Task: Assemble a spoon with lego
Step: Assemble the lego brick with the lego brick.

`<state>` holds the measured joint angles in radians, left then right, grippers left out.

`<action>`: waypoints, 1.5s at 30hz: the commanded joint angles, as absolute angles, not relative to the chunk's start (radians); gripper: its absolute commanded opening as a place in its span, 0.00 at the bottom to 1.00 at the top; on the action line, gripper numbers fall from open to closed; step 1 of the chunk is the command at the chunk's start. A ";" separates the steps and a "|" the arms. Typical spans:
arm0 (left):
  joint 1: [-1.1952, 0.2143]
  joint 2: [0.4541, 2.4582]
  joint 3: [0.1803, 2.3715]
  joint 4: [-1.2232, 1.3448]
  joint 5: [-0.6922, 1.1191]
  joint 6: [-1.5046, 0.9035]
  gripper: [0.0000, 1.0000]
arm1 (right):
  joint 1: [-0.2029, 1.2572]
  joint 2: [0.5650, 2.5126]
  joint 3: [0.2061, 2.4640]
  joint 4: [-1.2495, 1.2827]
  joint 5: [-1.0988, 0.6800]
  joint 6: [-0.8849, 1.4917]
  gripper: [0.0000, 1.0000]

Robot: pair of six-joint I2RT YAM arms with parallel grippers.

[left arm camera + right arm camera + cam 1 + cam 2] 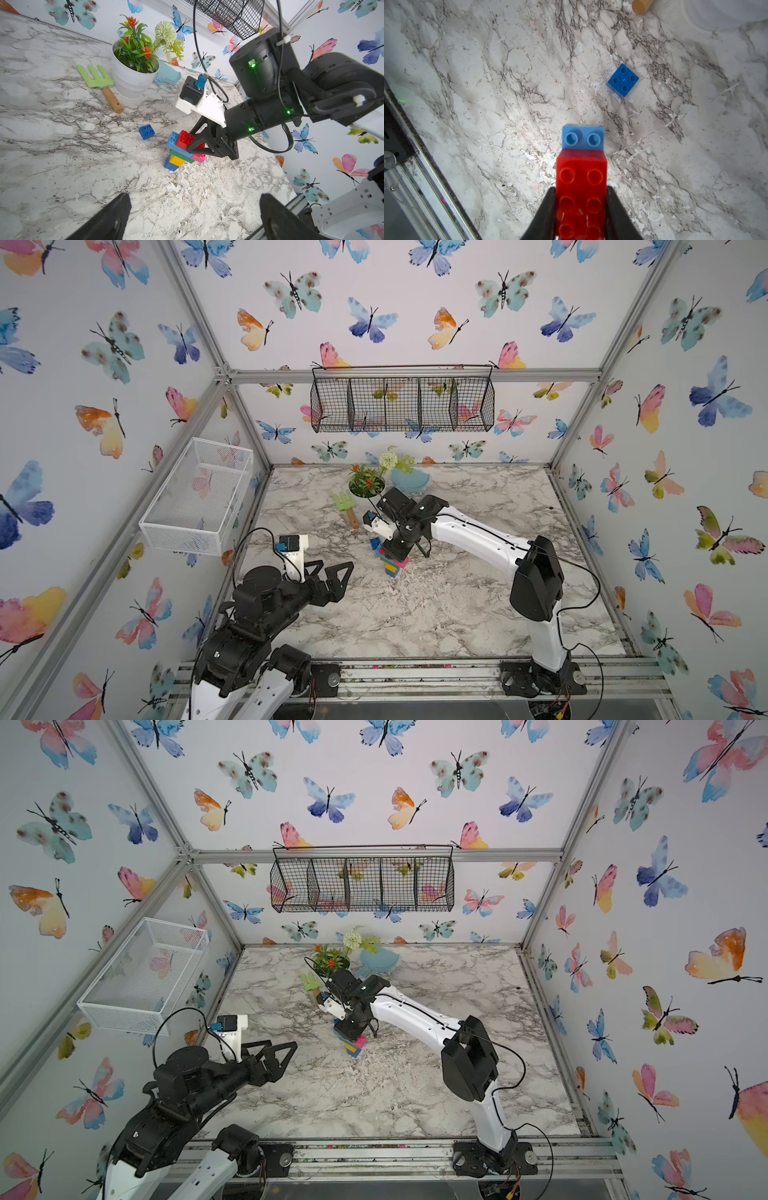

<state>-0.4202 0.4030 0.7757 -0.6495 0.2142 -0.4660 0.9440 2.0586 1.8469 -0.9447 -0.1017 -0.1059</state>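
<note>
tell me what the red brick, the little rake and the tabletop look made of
The red brick looks like glossy moulded plastic: sheen, round studs. The rake has a matte green head, plastic or painted metal, and a seemingly bare wood handle. The tabletop is marble-patterned, but chipped white flecks suggest printed laminate, not stone.

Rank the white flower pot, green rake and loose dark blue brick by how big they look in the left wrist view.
1. white flower pot: largest.
2. green rake: similar in length, but much slimmer.
3. loose dark blue brick: clearly smallest, though it lies nearer this camera.
</note>
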 commanded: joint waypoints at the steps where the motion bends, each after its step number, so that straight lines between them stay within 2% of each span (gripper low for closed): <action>1: -0.422 0.396 0.785 -0.650 0.203 -0.447 0.99 | 0.959 2.213 1.754 -1.078 -0.148 -0.081 0.02; 10: -0.423 0.393 0.785 -0.650 0.206 -0.449 0.99 | 0.962 2.202 1.752 -1.071 -0.124 -0.065 0.02; 17: -0.423 0.393 0.785 -0.646 0.212 -0.456 0.99 | 0.962 2.162 1.791 -1.075 -0.114 -0.051 0.09; 24: -0.423 0.390 0.781 -0.644 0.212 -0.460 0.99 | 0.962 2.133 1.767 -1.058 -0.107 -0.039 0.21; 30: -0.423 0.396 0.777 -0.635 0.212 -0.478 0.98 | 0.962 2.130 1.817 -1.060 -0.087 -0.031 0.33; 37: -0.424 0.411 0.758 -0.615 0.220 -0.508 0.98 | 0.962 2.135 1.872 -1.075 -0.081 -0.029 0.43; 41: -0.423 0.421 0.747 -0.599 0.230 -0.526 0.98 | 0.962 2.127 1.876 -1.067 -0.081 -0.028 0.44; 45: -0.422 0.437 0.738 -0.582 0.238 -0.530 0.99 | 0.962 2.126 1.880 -1.050 -0.083 -0.021 0.36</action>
